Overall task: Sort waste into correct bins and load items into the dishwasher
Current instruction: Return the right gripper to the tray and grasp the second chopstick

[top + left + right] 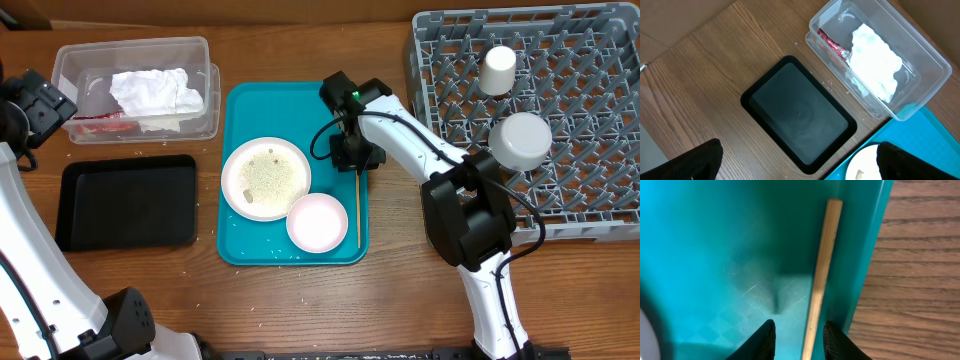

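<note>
Two arms work here: the right arm (412,138) stretches from lower right to the teal tray's (245,105) right edge, and the right gripper (800,325) points down with fingers narrowly parted astride a stick (822,265), a gap showing on one side. At upper left the left gripper (799,150) hovers, spread wide, over the black tray (790,112) and the tub (930,60) holding napkin (872,62) and packet (832,45). Rice (268,177) lies on a plate (230,182) in the teal tray.

- Teal serving tray (245,110): lying flat, mid-surface.
- Wooden stick (358,215): thin, lying in the tray along its right inner wall.
- Surface (300,40): brown wood grain.
</note>
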Motion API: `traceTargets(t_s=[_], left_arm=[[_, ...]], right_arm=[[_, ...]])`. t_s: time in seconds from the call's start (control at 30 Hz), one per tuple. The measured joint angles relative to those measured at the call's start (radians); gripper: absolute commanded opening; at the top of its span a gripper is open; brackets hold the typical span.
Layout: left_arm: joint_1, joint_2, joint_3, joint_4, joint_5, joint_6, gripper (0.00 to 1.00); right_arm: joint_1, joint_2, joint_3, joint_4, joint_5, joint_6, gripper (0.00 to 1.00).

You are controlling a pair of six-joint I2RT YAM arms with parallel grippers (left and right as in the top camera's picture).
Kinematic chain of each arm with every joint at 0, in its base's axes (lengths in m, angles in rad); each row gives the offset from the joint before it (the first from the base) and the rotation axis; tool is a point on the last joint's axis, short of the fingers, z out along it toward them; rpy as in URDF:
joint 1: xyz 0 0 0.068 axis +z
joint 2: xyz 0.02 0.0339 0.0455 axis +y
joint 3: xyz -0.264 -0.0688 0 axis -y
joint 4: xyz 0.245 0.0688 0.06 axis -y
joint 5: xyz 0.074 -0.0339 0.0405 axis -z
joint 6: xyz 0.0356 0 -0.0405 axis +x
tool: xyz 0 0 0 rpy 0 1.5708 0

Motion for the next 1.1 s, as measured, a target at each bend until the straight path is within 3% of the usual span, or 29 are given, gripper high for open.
traceTargets(t_s=[0.37, 0.53, 0.67, 0.77, 0.93, 1.1], left_arm=[[0.0, 0.0, 0.0, 0.0, 0.0, 0.0, 1.0], [0.0, 0.0, 0.0, 0.0, 0.0, 0.0, 1.0], [0.0, 0.0, 0.0, 0.0, 0.0, 0.0, 1.0], [0.0, 0.0, 0.0, 0.0, 0.0, 0.0, 1.0], [0.0, 0.0, 0.0, 0.0, 0.0, 0.0, 1.0], [0.0, 0.0, 0.0, 0.0, 0.0, 0.0, 1.0]], right_arm=[[0.006, 0.0, -0.034, 0.055, -0.008, 0.014, 0.32], [0.016, -0.022, -0.084, 0.096, 0.003, 0.021, 0.2], [0.019, -0.03, -0.097, 0.092, 0.003, 0.027, 0.04], [0.019, -0.03, -0.083, 0.05, 0.0, 0.033, 0.04], [0.007, -0.01, 0.051, -0.084, -0.001, 0.027, 0.04], [-0.056, -0.003, 0.372, -0.233, 0.007, -0.01, 0.04]])
